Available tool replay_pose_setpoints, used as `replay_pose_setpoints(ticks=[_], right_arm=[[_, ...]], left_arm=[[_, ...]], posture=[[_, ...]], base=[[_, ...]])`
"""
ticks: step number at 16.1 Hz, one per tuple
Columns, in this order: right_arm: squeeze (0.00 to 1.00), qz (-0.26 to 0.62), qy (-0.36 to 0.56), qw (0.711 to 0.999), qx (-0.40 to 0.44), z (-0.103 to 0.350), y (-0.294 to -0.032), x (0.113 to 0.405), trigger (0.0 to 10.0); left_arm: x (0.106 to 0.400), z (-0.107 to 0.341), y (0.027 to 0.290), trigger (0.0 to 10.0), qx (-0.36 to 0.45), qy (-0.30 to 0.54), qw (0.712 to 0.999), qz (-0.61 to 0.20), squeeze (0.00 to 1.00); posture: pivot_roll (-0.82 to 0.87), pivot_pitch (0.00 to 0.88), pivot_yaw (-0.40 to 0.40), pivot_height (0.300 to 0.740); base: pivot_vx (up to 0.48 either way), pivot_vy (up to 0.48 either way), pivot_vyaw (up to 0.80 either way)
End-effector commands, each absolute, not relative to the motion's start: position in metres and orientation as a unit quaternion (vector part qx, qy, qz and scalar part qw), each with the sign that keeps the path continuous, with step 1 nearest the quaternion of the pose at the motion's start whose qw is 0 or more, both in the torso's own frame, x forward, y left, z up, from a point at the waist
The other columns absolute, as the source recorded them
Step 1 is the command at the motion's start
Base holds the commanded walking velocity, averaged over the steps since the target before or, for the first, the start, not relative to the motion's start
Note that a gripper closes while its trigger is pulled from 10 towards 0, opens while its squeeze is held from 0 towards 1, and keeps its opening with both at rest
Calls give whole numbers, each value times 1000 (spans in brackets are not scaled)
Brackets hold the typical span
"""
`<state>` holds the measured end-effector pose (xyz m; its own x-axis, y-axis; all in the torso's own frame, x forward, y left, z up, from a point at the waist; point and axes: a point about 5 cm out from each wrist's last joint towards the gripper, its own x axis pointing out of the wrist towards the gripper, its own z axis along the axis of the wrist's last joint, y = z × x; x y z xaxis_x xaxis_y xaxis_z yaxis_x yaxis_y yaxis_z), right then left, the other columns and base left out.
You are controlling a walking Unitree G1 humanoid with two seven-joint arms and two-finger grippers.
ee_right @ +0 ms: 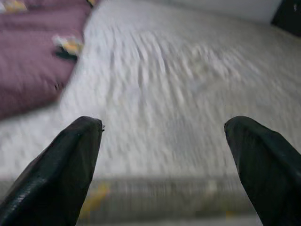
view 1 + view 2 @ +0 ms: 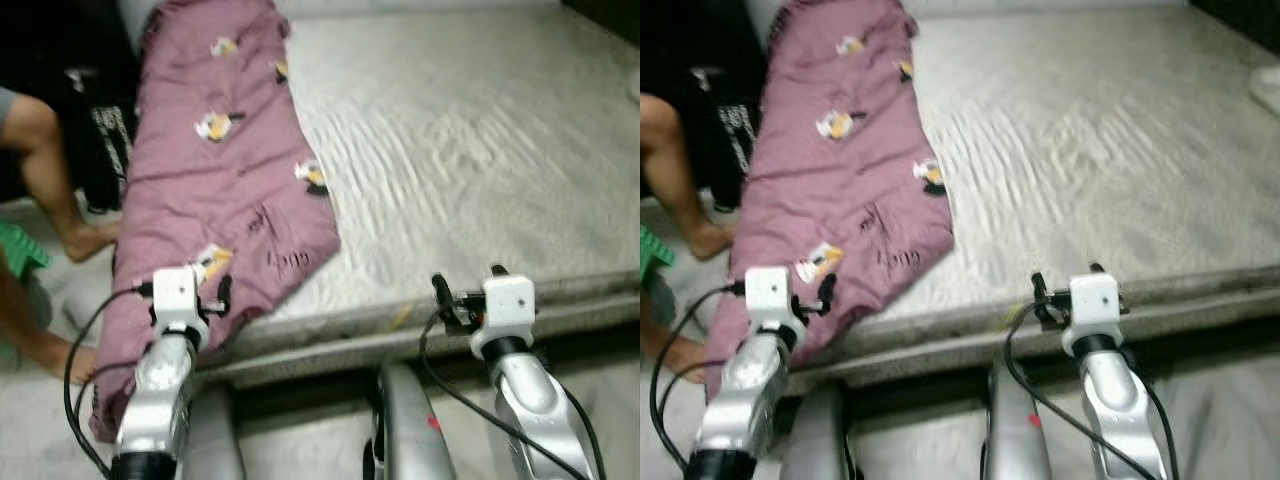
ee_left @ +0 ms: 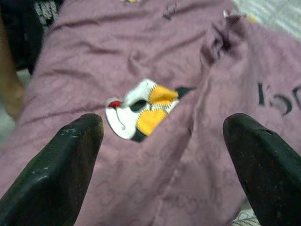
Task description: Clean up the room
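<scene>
Head views: both silver arms sit nearest, at 6 o'clock. Left claw (image 2: 185,300) is over the lower end of the mauve blanket (image 2: 225,170); right claw (image 2: 470,290) is at the bed's near edge, 4 o'clock. Blanket lies lengthwise along the bed's left side, 10 to 8 o'clock, its lower corner hanging over the edge toward the floor. Cartoon patches are scattered on it. Grey textured mattress (image 2: 470,150) fills 12 to 3 o'clock. A person's bare legs and feet (image 2: 60,200) stand on the floor at 9 o'clock, beside the blanket.

Left wrist view: left claw (image 3: 164,141) gapes wide, nothing between the fingers (image 3: 61,165); creased blanket directly ahead with a white, yellow and black patch (image 3: 141,108).

Right wrist view: right claw (image 1: 164,150) also spread wide, holding nothing, aimed across the mattress (image 1: 188,94); blanket (image 1: 33,56) off to one side. Picture is blurred.
</scene>
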<state>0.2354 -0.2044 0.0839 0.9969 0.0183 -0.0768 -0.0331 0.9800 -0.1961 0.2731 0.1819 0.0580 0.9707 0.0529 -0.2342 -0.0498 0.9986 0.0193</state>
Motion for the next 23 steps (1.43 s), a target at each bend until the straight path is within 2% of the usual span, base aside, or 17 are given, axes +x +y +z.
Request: replay_pose_setpoints(ticks=[1, 2, 6, 7, 9, 10, 12, 14, 16, 18, 20, 21, 22, 23], right_arm=[[0, 5, 39, 994, -103, 90, -210, 228, 10000], [0, -5, 58, 992, -110, 89, -217, 212, 10000], [0, -24, 72, 990, -117, 98, -226, 197, 10000], [0, -28, 80, 989, -123, 99, -230, 192, 10000], [0, -26, 83, 988, -128, 102, -232, 193, 10000], [0, -27, 79, 988, -128, 103, -230, 196, 10000], [0, -33, 73, 989, -125, 103, -229, 200, 10000], [0, -34, 69, 990, -121, 104, -226, 204, 10000], [0, -36, 68, 990, -120, 106, -226, 207, 10000], [0, -40, 66, 990, -119, 106, -227, 210, 10000], [0, -40, 64, 990, -120, 106, -227, 212, 10000], [0, -41, 63, 990, -120, 106, -227, 213, 10000], [0, -42, 63, 990, -121, 106, -227, 214, 10000], [0, -42, 62, 990, -120, 106, -227, 214, 10000]], left_arm=[[277, 56, 184, 10000, 14, 131, 991, 26, 0], [290, 55, 183, 10000, 23, 144, 989, 29, 0], [313, 51, 168, 10000, 22, 176, 984, 20, 0], [316, 45, 156, 10000, 30, 197, 980, 1, 0], [317, 41, 119, 10000, 74, 206, 972, -90, 0], [313, 42, 100, 10000, 109, 192, 964, -151, 0], [305, 43, 78, 10000, 151, 172, 948, -222, 0], [292, 45, 55, 10000, 206, 137, 919, -305, 0], [284, 45, 43, 10000, 232, 116, 904, -340, 0], [261, 45, 21, 10000, 250, 75, 874, -410, 0], [255, 49, 15, 10000, 271, 41, 859, -432, 0], [258, 58, 15, 10000, 269, 13, 867, -419, 0], [270, 74, 20, 10000, 243, -24, 893, -377, 0], [276, 83, 22, 10000, 234, -47, 902, -360, 0]], posture=[[-123, 178, 9, 518], [-142, 214, 6, 518], [-199, 287, 10, 518], [-210, 285, 1, 518], [-213, 284, 8, 518], [-209, 277, 14, 518], [-199, 265, 28, 518], [-200, 270, 42, 518], [-197, 261, 48, 518], [-193, 257, 49, 518], [-196, 249, 49, 518], [-198, 243, 49, 518], [-197, 240, 51, 518], [-196, 238, 53, 518]], base=[[0, 0, 0], [0, 0, 0], [0, 0, 0], [0, 0, 0], [0, 0, 0], [0, 0, 0], [0, 0, 0], [0, 0, 0], [0, 0, 0], [0, 0, 0], [0, 0, 0], [0, 0, 0], [0, 0, 0], [0, 0, 0]])
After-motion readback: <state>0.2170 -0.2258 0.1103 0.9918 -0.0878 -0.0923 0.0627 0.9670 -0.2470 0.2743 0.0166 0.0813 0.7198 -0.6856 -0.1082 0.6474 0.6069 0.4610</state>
